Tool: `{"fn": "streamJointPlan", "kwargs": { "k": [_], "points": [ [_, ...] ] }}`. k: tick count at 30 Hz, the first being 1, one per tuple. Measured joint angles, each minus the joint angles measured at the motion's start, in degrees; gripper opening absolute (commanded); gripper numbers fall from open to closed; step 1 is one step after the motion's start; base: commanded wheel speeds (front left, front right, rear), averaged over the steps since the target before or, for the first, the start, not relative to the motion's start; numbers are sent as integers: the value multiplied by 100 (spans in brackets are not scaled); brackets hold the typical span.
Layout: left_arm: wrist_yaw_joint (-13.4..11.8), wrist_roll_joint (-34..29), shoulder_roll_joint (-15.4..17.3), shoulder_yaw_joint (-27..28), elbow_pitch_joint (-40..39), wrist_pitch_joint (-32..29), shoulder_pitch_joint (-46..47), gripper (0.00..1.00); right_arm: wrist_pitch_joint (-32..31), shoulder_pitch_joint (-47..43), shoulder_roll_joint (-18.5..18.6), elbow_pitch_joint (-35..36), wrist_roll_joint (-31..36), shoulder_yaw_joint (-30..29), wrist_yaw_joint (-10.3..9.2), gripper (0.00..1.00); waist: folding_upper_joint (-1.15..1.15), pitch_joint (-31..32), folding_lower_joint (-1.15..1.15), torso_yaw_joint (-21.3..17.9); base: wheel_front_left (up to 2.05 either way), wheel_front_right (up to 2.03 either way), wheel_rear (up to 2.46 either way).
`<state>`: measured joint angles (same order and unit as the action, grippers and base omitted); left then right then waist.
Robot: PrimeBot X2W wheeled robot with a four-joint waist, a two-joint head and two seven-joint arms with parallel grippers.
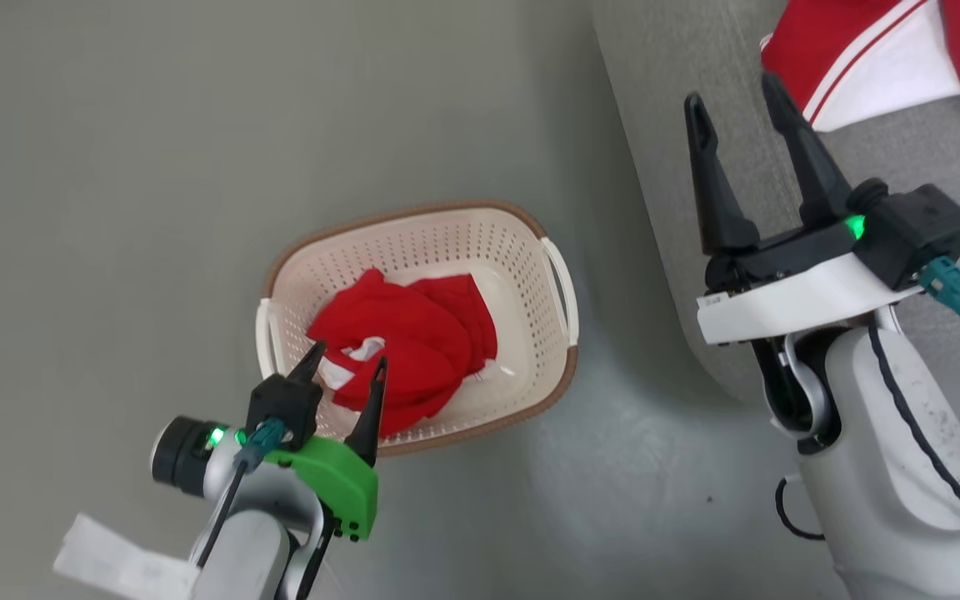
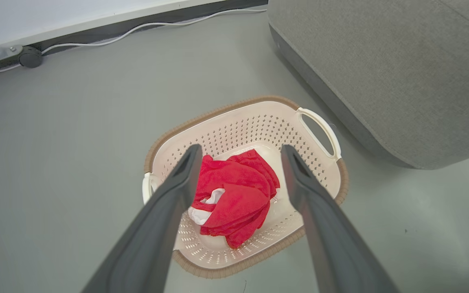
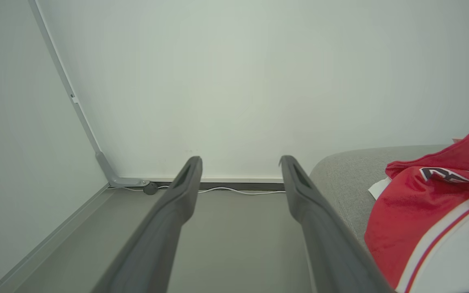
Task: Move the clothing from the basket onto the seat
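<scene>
One crumpled red garment point(image 1: 413, 350) lies in the single basket point(image 1: 480, 212) on the floor point(image 1: 113, 167). A second red garment point(image 1: 863, 50) lies on the seat point(image 1: 697, 125). The left claw point(image 1: 347, 356) hangs spread above the basket, and the right claw point(image 1: 732, 90) is spread near the seat's edge.

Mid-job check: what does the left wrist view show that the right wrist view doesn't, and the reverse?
Left wrist, not right wrist: the cream basket standing on the grey floor, with a crumpled red garment inside it, seen between the fingers of the open left claw.
Right wrist, not left wrist: a second red garment with a white panel and dark lettering, lying on the grey seat beside the open, empty right claw.
Both: the seat, the floor and a white cable along the wall's base.
</scene>
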<state>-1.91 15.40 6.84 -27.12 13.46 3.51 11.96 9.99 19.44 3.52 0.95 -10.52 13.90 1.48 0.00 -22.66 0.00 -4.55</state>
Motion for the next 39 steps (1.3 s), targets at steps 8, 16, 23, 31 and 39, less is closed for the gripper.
{"fn": "streamJointPlan", "kwargs": {
  "k": [8, 16, 23, 31, 39],
  "points": [
    [165, -310, -25, -211, 662, -181, 756, 100, 5, 367, -1, 413, -62, 86, 0, 100, 0, -648, 0, -187, 0, 0, 0],
    [299, -520, 32, -282, 1328, -514, 1458, 100, 32, 699, -2, 670, -129, 265, -5, 100, 0, -1300, 0, -404, 0, 0, 0],
    [388, -717, 308, -291, 1852, -891, 2010, 100, 142, 895, -4, 871, -320, 423, -65, 100, 0, -1865, 1, -645, 0, 0, 0],
    [572, -1024, 601, -453, 2358, -1312, 2550, 100, 294, 1131, -7, 999, -610, 614, -210, 100, 0, -2500, 1, -964, 0, 0, 0],
    [630, -1066, 753, -452, 2759, -1410, 2863, 100, 367, 1216, -12, 989, -715, 725, -387, 100, 0, -2972, 1, -1296, 0, 0, 0]
  ]
}}
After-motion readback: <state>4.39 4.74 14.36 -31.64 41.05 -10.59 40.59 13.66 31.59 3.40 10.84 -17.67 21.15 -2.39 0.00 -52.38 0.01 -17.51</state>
